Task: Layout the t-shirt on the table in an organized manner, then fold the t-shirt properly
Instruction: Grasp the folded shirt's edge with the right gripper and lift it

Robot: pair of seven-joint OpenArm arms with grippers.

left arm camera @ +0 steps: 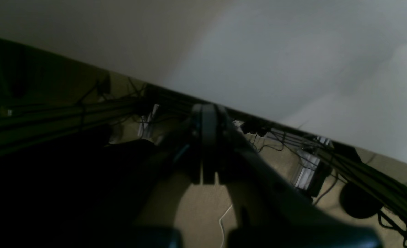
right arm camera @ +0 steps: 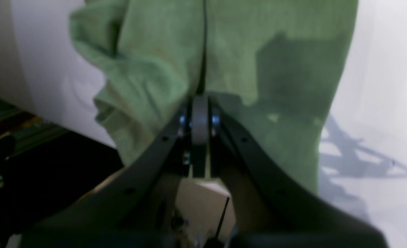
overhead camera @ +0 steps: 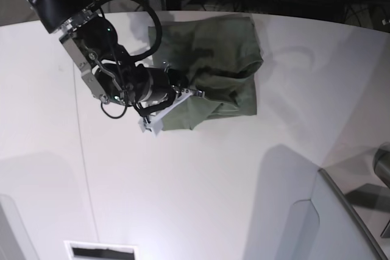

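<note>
Base view shows the t-shirt (overhead camera: 213, 71) bunched in a heap on the far half of the tabletop (overhead camera: 201, 199). The right pincer (overhead camera: 194, 94) is closed at the shirt's middle, cloth spreading away from its tips. It may be gripping several layers, so a pull could drag the whole bundle instead of opening it. The left pincer (left arm camera: 208, 129) is closed on nothing, beyond the tabletop's edge, well apart from the shirt
</note>
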